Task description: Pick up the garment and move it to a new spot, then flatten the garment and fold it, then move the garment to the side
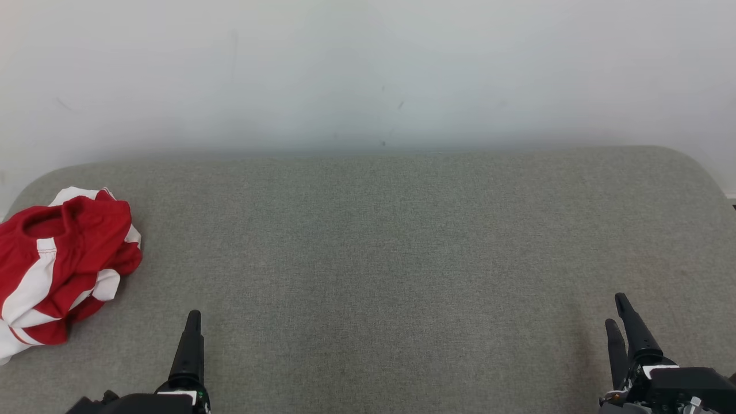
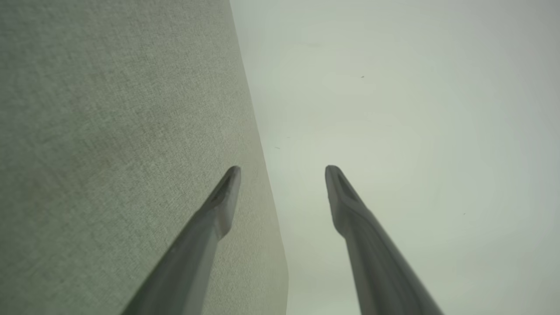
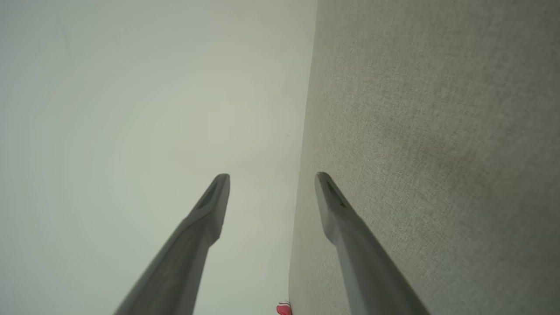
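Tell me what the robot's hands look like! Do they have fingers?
Yes, two each. The left gripper and right gripper look alike: long, thin, dark fingers that narrow to slim tips, a bit like beaks. Near each tip there is a little slot on the inner side. The fingers grow out of a chunky black block with a small white patch.
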